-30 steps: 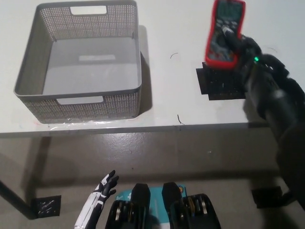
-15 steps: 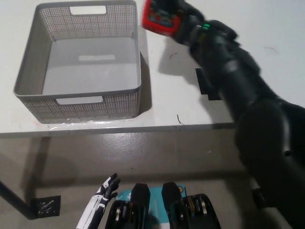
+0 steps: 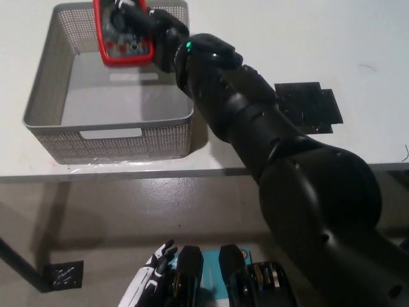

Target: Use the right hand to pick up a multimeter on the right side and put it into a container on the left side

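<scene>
A red multimeter hangs over the far part of the grey perforated container, held in my black right hand, which is shut on it. My right arm stretches from the lower right across the table to the container's far right corner. The container's floor looks bare. My white left hand rests low at the bottom left, below the table edge, fingers apart and holding nothing.
A black mat lies on the white table at the right, with nothing on it. The table's front edge runs across the middle of the picture. A small black square lies on the floor at lower left.
My right hand has carried the multimeter leftward from beside the container's right wall to above its inside. The view has shifted slightly as well.
</scene>
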You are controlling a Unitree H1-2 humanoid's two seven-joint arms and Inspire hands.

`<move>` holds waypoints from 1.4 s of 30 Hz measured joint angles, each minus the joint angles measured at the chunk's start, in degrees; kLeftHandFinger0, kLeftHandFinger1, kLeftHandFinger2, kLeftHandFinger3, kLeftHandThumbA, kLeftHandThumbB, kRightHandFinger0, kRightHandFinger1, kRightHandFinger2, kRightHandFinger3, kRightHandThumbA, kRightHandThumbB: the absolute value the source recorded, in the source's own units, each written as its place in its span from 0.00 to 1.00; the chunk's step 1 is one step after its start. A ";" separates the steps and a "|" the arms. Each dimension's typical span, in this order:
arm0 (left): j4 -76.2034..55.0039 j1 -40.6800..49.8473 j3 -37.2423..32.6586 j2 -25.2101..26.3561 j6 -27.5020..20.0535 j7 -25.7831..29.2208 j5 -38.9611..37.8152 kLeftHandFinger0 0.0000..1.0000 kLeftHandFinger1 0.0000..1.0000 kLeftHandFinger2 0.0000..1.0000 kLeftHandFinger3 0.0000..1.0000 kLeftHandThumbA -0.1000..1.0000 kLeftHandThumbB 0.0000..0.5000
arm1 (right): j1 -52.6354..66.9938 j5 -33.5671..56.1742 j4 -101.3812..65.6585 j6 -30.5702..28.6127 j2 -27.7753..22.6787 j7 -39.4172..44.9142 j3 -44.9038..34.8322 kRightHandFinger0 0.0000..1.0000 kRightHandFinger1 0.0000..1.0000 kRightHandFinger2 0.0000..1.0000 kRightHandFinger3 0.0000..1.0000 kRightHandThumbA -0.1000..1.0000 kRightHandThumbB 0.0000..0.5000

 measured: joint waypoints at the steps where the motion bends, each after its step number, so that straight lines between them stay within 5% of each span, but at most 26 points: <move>1: 0.01 -0.38 -0.08 -0.03 0.00 -0.04 0.06 1.00 1.00 1.00 1.00 1.00 0.94 | 0.40 -1.23 0.06 -0.08 -0.06 -0.14 2.92 0.00 0.35 0.74 0.67 0.00 0.46; 3: -0.12 -0.77 -0.25 -0.11 0.02 -0.15 0.14 1.00 1.00 1.00 1.00 1.00 1.00 | 1.27 -3.39 0.08 -0.35 -0.21 -0.54 7.81 0.11 0.50 0.78 0.67 0.12 0.44; 4: -0.33 -0.90 -0.41 -0.16 0.03 -0.23 0.19 1.00 1.00 1.00 1.00 1.00 1.00 | 1.75 -4.35 0.08 -0.56 -0.32 -0.73 9.92 0.52 0.81 1.00 0.99 0.32 0.46; 6: -0.80 -1.05 -1.00 -0.26 0.14 -0.59 0.27 1.00 1.00 1.00 1.00 1.00 0.94 | 3.14 -6.57 0.08 -0.98 -0.76 -1.23 14.61 0.64 1.00 1.00 1.00 0.51 0.50; 7: -0.89 -1.06 -1.26 -0.28 0.19 -0.68 0.30 1.00 1.00 1.00 1.00 1.00 0.93 | 3.64 -7.20 0.08 -1.01 -0.94 -1.24 15.72 0.72 1.00 1.00 1.00 0.55 0.50; 8: -0.89 -1.10 -1.47 -0.28 0.26 -0.76 0.30 1.00 1.00 1.00 1.00 1.00 0.91 | 4.05 -7.58 0.08 -1.08 -1.25 -1.00 16.70 0.98 1.00 1.00 1.00 0.65 0.57; 12: -0.86 -1.62 -2.04 -0.20 0.40 -0.99 0.40 1.00 1.00 1.00 1.00 1.00 0.93 | 4.41 -8.72 -0.01 -1.90 -3.00 1.45 18.89 1.00 1.00 1.00 1.00 0.84 0.80; 22: -1.38 -2.97 -2.77 0.18 1.30 -2.16 0.48 1.00 1.00 1.00 1.00 1.00 0.96 | 4.57 -10.75 -0.76 -5.14 -7.17 8.02 22.60 1.00 1.00 1.00 1.00 0.97 1.00; 29: -1.38 -3.45 -2.77 0.18 1.32 -2.79 0.63 1.00 1.00 1.00 1.00 1.00 0.95 | 4.75 -10.68 -1.13 -6.31 -7.91 9.70 21.36 1.00 1.00 1.00 1.00 1.00 1.00; 39: -1.22 -3.66 -2.49 0.20 1.30 -2.87 0.83 1.00 1.00 1.00 1.00 1.00 0.89 | 6.70 -2.74 -12.59 -6.66 -14.97 15.40 5.81 1.00 1.00 1.00 1.00 1.00 0.90; 42: -1.20 -3.50 -2.24 0.30 1.32 -2.87 0.82 1.00 1.00 1.00 1.00 1.00 0.90 | 10.29 0.41 -20.29 -5.30 -16.87 17.15 1.86 1.00 1.00 1.00 1.00 1.00 0.94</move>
